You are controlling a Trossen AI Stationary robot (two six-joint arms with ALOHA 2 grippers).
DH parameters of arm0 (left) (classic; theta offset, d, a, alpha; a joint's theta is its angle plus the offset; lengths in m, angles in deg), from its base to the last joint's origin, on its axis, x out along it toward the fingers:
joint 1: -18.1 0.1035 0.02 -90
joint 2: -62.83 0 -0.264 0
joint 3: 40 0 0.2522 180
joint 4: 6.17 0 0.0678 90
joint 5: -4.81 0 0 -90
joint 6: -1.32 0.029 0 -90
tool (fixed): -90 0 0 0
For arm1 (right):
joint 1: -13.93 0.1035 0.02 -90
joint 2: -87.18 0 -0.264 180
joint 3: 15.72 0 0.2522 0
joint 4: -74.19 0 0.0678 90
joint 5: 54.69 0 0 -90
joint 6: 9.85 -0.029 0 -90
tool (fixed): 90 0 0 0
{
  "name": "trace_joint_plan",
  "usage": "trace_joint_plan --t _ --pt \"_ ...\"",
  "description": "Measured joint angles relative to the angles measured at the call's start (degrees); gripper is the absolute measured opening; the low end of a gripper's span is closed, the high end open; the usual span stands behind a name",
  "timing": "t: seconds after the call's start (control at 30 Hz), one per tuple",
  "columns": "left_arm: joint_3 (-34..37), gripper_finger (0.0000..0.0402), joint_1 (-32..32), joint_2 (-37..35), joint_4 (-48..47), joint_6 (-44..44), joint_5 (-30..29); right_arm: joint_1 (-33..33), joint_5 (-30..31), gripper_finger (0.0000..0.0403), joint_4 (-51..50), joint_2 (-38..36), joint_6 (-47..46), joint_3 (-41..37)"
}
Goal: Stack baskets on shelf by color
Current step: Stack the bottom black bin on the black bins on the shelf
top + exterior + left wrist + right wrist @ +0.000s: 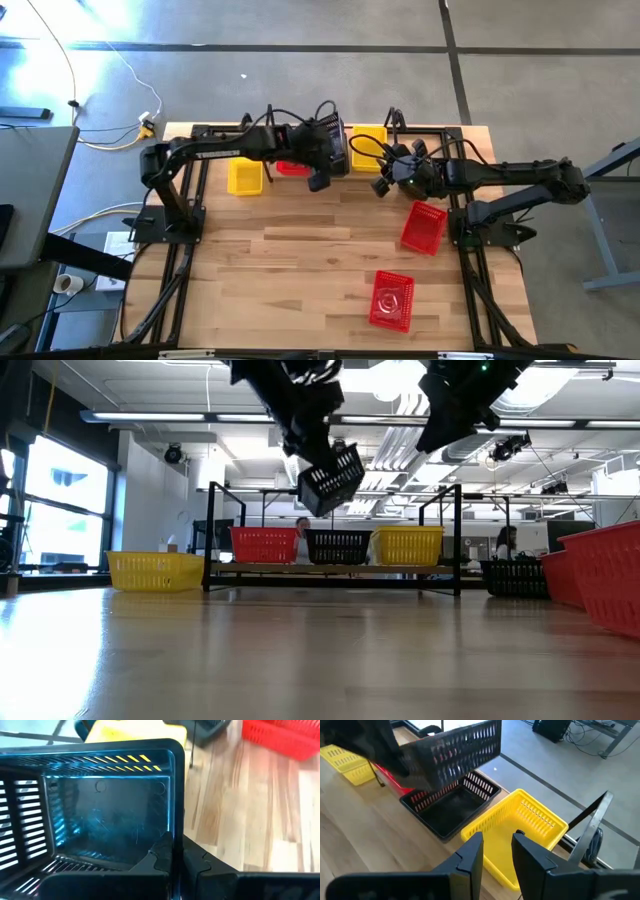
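Note:
My left gripper [322, 165] is shut on a black basket [332, 478], held tilted in the air above the shelf [330, 569]. On the shelf stand a red basket [265, 545], a black basket [338, 546] and a yellow basket [408, 545], side by side on their bottoms. My right gripper [497, 851] is open and empty, above the shelf's yellow basket [520, 827]. The held basket also shows in the right wrist view [455, 750], over the shelf's black one [450, 807]. My left gripper holds the black basket by one side wall [176, 845], at its rim, one finger inside the basket [157, 862] and one outside [202, 867]. The basket hangs tilted below the gripper, lifted clear of the shelf and of the baskets on it.
A yellow basket [245, 177] stands on the table left of the shelf. Two red baskets [424, 226] [392, 300] lie on the table's right half. A black basket [515, 577] stands right of the shelf. Upright black wire frames [212, 535] close the shelf's ends.

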Motion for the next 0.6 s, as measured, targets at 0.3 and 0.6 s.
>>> trace_joint_plan --t 0.3,0.6 --pt "0.0 0.0 -0.9 4.3 -0.2 4.9 -0.1 -0.2 -0.1 0.009 -1.9 0.0 -0.2 0.0" --pt "0.0 0.0 -1.2 5.7 -2.7 6.1 -3.1 -0.2 0.0 0.009 -2.2 0.0 -3.2 0.0"
